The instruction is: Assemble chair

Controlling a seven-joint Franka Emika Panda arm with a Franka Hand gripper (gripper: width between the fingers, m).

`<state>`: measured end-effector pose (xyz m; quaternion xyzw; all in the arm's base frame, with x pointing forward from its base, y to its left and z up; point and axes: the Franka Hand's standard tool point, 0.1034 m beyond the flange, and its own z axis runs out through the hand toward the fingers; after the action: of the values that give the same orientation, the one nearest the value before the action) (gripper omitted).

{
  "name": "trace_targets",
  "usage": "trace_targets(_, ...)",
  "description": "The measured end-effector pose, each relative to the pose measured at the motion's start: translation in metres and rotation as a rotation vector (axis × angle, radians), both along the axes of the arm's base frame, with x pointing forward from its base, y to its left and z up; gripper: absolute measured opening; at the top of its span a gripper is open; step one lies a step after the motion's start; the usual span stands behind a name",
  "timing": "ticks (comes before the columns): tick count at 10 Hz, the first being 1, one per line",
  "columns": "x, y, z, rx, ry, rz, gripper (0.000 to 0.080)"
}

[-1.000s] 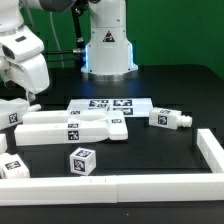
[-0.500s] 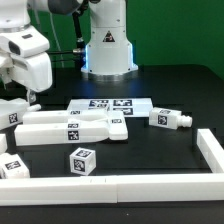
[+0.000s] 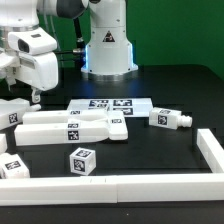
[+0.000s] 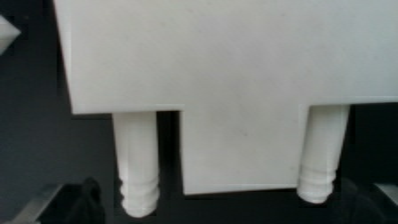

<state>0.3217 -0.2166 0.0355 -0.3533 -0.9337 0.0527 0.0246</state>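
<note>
The chair lies in loose white tagged parts. In the exterior view a long slab (image 3: 65, 128) lies left of centre, a block (image 3: 11, 113) at the far left, a short peg (image 3: 170, 119) to the right, a cube (image 3: 82, 161) in front and another piece (image 3: 12, 168) at the front left. My gripper (image 3: 33, 96) hangs over the left parts, above the table. In the wrist view a white slab (image 4: 214, 60) with two round pegs (image 4: 137, 165) fills the picture. My gripper (image 4: 224, 206) is open, its dark fingers (image 4: 71, 205) wide apart and holding nothing.
The marker board (image 3: 110, 105) lies flat behind the long slab. A white wall (image 3: 130, 187) runs along the front and up the exterior view's right side (image 3: 210, 150). The robot base (image 3: 108, 45) stands at the back.
My gripper has shifted a little toward the exterior view's right. The parts on the table have not moved.
</note>
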Motion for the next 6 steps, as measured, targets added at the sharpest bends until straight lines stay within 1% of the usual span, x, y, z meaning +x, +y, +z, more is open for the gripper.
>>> trace_targets(1,-0.001,-0.0009,-0.0005,0.001,0.002,-0.002,0.0649)
trace_targets(2,-0.0032,-0.0052,-0.0008,0.001,0.017,-0.009,0.0649)
trace_targets(4,0.0,-0.0095,-0.002,-0.002,0.022,-0.011,0.0649)
trace_targets(6,0.0006,-0.0089,-0.0063,0.0,0.027,-0.02,0.0649)
